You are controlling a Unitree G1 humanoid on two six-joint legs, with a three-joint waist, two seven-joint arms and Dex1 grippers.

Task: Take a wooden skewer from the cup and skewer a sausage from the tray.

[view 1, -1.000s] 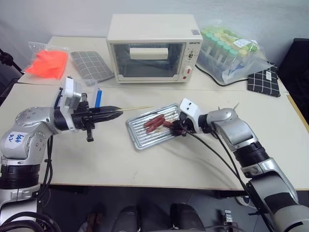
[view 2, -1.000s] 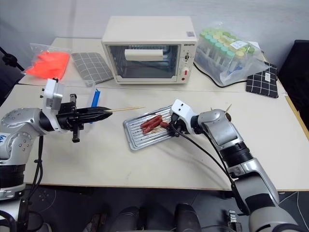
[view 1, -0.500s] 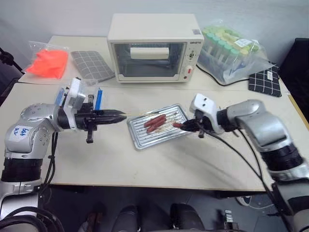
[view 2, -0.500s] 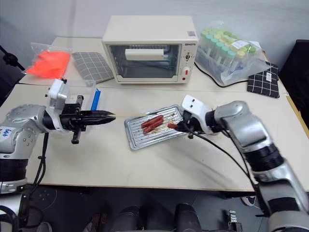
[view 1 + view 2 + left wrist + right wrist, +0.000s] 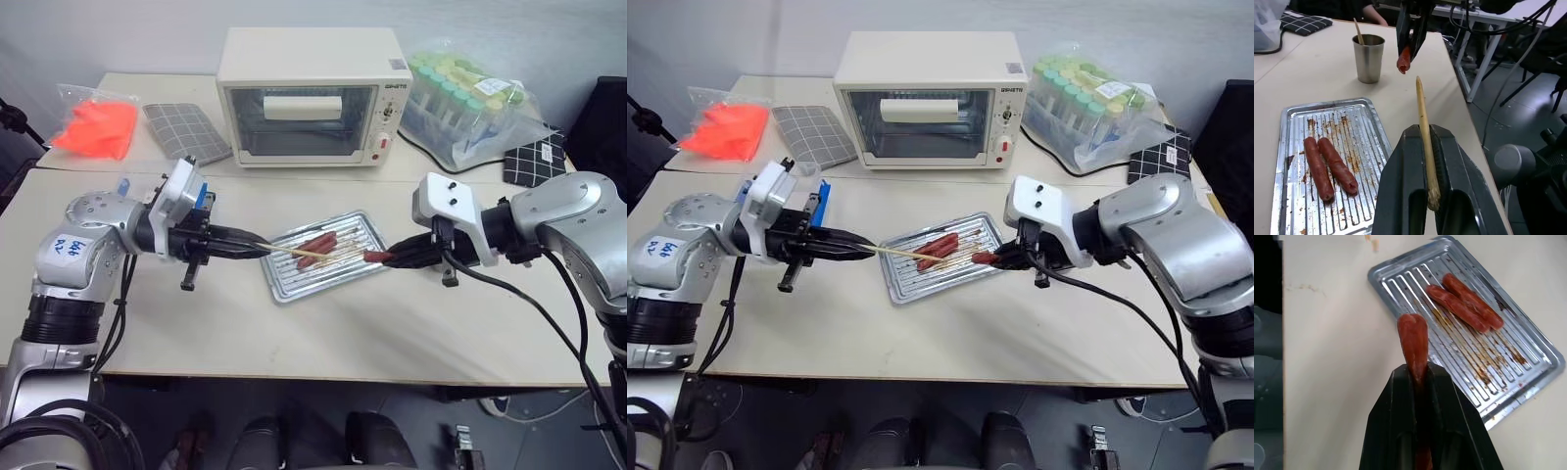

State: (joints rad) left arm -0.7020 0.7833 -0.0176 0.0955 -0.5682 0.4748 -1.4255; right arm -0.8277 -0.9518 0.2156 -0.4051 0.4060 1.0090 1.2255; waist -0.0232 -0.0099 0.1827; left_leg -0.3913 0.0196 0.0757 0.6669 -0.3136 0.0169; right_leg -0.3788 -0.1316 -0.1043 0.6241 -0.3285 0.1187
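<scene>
My left gripper (image 5: 257, 251) is shut on a wooden skewer (image 5: 299, 254), whose pointed tip reaches out to the right over the silver tray (image 5: 284, 284). Two reddish-brown sausages (image 5: 315, 244) lie side by side in the tray. To the right of the tray, my right gripper (image 5: 392, 258) is shut on a third sausage (image 5: 377, 257), held in the air with its free end toward the skewer tip. The left wrist view shows that sausage (image 5: 1403, 59) just beyond the skewer (image 5: 1422, 112), a gap between them. The cup (image 5: 1368, 58) stands behind with a skewer in it.
A cream toaster oven (image 5: 309, 98) stands at the back of the table. A clear bag of green-capped tubes (image 5: 465, 108) sits to its right, an orange bag (image 5: 95, 127) and a checked cloth (image 5: 186, 132) to its left. A blue item (image 5: 201, 196) lies behind my left gripper.
My right gripper has lifted one sausage off the tray, up and to the right. The left gripper has swung the skewer's tip rightward over the tray.
</scene>
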